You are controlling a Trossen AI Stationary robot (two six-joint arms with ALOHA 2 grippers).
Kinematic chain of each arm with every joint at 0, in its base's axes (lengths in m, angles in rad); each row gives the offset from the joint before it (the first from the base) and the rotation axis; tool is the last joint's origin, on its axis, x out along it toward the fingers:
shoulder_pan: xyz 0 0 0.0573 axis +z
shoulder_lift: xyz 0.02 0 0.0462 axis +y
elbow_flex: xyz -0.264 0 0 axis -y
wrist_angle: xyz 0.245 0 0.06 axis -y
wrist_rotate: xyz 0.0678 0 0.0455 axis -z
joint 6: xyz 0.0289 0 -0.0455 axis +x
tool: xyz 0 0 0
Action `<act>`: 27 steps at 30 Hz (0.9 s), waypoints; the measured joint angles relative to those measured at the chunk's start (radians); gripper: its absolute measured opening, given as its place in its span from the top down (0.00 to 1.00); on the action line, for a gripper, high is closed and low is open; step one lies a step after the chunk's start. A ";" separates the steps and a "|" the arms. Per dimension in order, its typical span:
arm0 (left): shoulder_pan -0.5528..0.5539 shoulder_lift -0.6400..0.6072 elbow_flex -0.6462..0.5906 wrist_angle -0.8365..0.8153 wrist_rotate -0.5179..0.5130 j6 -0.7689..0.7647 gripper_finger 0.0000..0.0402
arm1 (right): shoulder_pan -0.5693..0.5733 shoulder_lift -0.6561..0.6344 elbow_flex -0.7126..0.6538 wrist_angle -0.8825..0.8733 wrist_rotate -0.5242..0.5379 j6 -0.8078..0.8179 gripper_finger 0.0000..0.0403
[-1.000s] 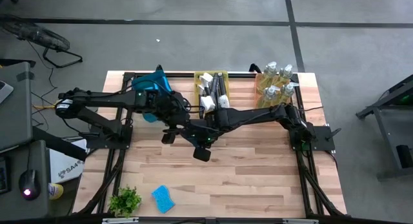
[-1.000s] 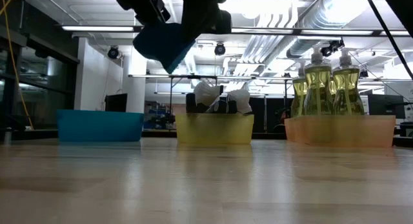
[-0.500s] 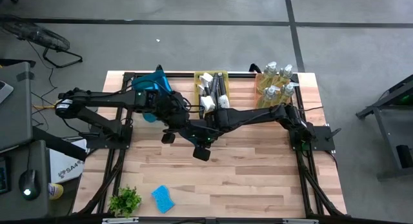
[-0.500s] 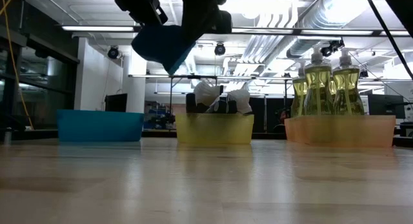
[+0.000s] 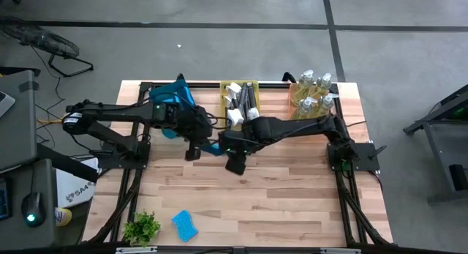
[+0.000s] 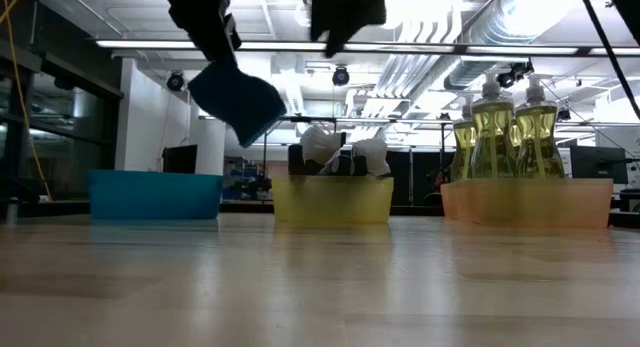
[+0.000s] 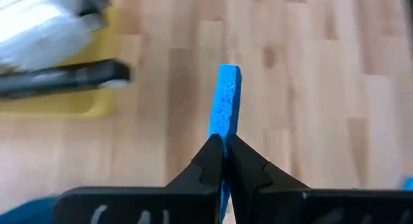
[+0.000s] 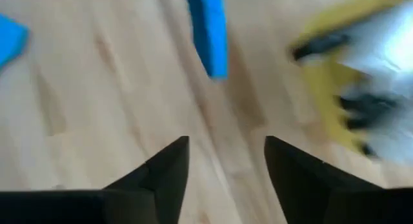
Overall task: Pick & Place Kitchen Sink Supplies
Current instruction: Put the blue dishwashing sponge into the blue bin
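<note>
High above the table's middle, my left gripper (image 5: 196, 149) is shut on a blue sponge (image 7: 226, 101), which also shows in the low view (image 6: 238, 99). My right gripper (image 8: 226, 166) stands open just to the right of it (image 5: 235, 163), with nothing between its fingers; the sponge (image 8: 208, 30) shows beyond its tips. A second blue sponge (image 5: 185, 225) lies flat near the table's front edge. White-headed brushes fill the yellow bin (image 5: 240, 100) and pump bottles stand in the orange bin (image 5: 313, 96). My left gripper pinches the sponge's near end (image 7: 221, 141) between its two fingers, one on each broad face. The fingers slant down from the table's left. The sponge sticks out past the fingertips, tilted with a corner pointing down, lifted well clear of the table.
A blue bin (image 5: 175, 93) sits at the far left of the row of bins along the table's far edge. A small green plant (image 5: 141, 227) stands at the near left corner. Bare wood lies between the bins and the front edge.
My right gripper has let go of the blue sponge and drawn away from it, upward and toward the table's right. The sponge has passed to my left gripper, which has turned at the wrist, so the sponge now hangs at a different tilt.
</note>
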 joint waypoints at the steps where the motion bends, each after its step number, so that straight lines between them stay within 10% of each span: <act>1: 0.000 -0.001 0.000 -0.004 -0.025 -0.015 1.00 | 0.000 -0.012 0.000 -0.031 0.024 0.016 0.51; 11: 0.000 -0.073 -0.004 -0.125 -0.297 -0.200 1.00 | 0.064 -0.095 -0.005 -0.269 0.297 0.209 0.45; 27: -0.053 -0.516 -0.272 -0.113 -0.698 -0.741 1.00 | 0.134 -0.117 -0.006 -0.262 0.393 0.286 0.45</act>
